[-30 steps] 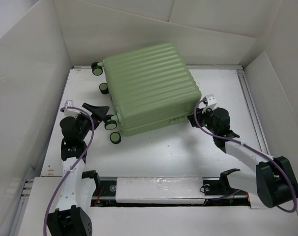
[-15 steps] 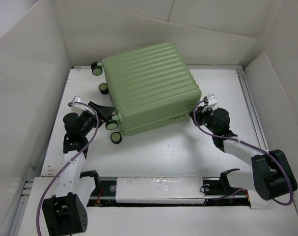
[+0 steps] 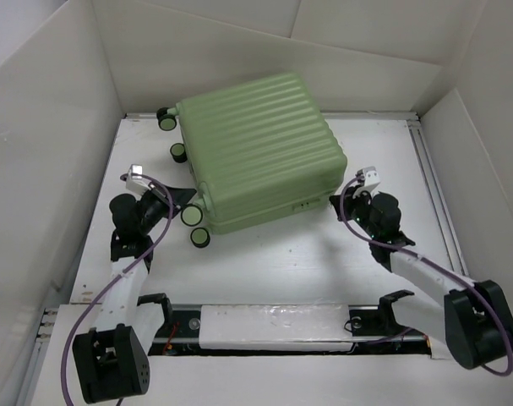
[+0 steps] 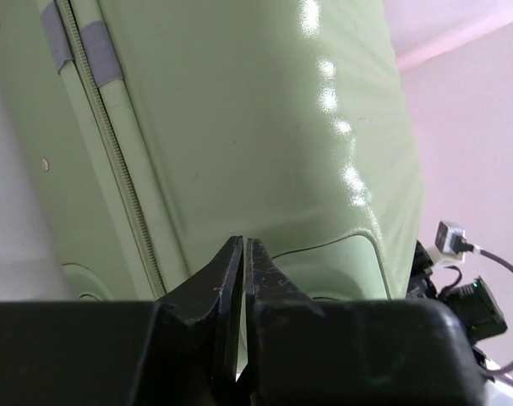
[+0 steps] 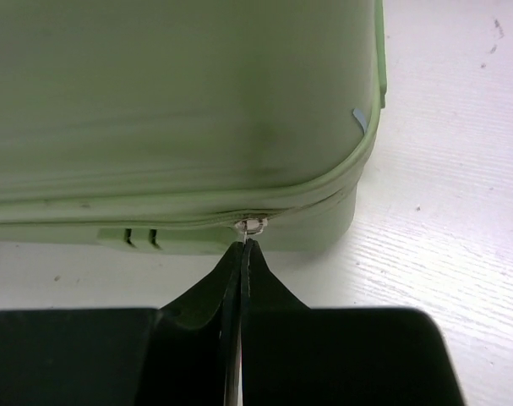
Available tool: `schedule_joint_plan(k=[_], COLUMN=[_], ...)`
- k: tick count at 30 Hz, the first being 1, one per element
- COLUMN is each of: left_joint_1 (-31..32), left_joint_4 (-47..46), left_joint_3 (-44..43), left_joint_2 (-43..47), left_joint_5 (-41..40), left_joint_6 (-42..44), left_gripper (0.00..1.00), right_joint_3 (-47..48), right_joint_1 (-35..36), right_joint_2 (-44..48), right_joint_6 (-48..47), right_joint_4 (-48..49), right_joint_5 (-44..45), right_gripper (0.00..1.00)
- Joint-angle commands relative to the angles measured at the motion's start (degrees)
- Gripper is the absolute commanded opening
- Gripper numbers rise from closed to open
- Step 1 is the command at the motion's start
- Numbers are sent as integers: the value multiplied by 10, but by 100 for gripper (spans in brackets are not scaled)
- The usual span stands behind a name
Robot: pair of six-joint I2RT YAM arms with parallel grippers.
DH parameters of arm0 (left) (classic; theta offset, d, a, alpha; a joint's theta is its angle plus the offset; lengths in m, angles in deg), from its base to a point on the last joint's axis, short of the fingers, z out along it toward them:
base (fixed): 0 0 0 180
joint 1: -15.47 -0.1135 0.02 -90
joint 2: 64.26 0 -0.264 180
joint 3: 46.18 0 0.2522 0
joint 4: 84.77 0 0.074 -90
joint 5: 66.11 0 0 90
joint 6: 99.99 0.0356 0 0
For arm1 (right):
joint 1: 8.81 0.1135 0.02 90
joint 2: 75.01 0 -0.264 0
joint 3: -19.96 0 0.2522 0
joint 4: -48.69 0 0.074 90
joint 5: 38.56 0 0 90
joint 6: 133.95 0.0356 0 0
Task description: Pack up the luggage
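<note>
Bottom of the overhead frame: both arm bases, forearms reaching up onto the white table point(image 3: 273, 262).

Right gripper point(image 5: 243, 245), right of centre overhead: fingers clenched. The wrist view puts their tips on the seam at the case's near right corner, apparently pinching the small metal zipper pull point(image 5: 253, 225). The tab itself is too thin for us to be sure.

Left gripper point(image 4: 243, 241), left of centre overhead: fingers pressed together with nothing between them. It sits against the case's wheel end, just beside the zipper seam point(image 4: 112, 152) and the nearest wheels point(image 3: 190, 216).

The luggage point(image 3: 256, 148) fills the upper centre of the overhead frame. It lies flat on the table, lid down, ribbed shell up.

Step in hand, as we judge it: working the zip on a case whose lid is already down. How much of the seam is already done up we cannot tell.

Next move, as we judge it: draw the pull along the seam and around the corner, keeping the pull in line with the track so the tab does not slip out. The left gripper would need to brace the wheel end, since the case may slide on the table.

Heading: wheels point to the left of the frame, the opposite end to the right. The long axis follows the ribs, lower left to upper right. The far pair of wheels point(image 3: 166, 118) sits at upper left, near the back wall.
</note>
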Motion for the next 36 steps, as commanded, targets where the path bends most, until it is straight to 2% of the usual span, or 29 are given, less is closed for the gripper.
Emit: schedule_joint_plan(k=[1, 4, 7, 8, 9, 11, 16, 20, 21, 24, 27, 29, 32, 35, 36], left_joint_1=[7, 29, 87, 129, 149, 188, 216, 252, 260, 260, 260, 260, 260, 260, 260], left_joint_4=[-24, -39, -39, -45, -45, -45, -76, -82, -82, -82, -82, -82, -82, -45, -35], left_joint_3=[1, 1, -11, -11, -18, -24, -24, -24, -29, -35, -35, -35, -30, -43, -51], left_joint_2=[4, 4, -1, -8, -8, -21, -28, -28, -21, -5, 12, 12, 17, 23, 29], left_joint_5=[45, 37, -11, -28, -57, -77, -82, -90, -90, -66, -44, -32, -17, -30, -36], left_joint_6=[-10, -23, -23, -23, -23, -23, -55, -66, -66, -80, -93, -98, -104, -89, -75], left_gripper=[0, 0, 0, 0, 0, 0, 0, 0, 0, 0, 0, 0, 0, 0, 0], right_joint_3=[23, 36, 41, 48, 48, 60, 75, 182, 229, 273, 266, 259, 266, 209, 196], right_joint_1=[29, 80, 180, 212, 275, 332, 466, 563, 579, 620, 632, 638, 638, 650, 650], right_joint_2=[81, 87, 57, 30, 14, -29, -123, -250, -275, -349, -396, -421, -407, -361, -318], right_joint_6=[10, 36, 77, 87, 103, 116, 179, 171, 171, 173, 196, 202, 202, 207, 207], right_joint_4=[-45, -66, -47, -25, -12, 2, 112, 123, 123, 152, 293, 333, 292, 283, 254], right_joint_5=[5, 5, 54, 75, 96, 163, 214, 239, 246, 246, 241, 263, 309, 367, 375], right_gripper=[0, 0, 0, 0, 0, 0, 0, 0, 0, 0, 0, 0, 0, 0, 0])
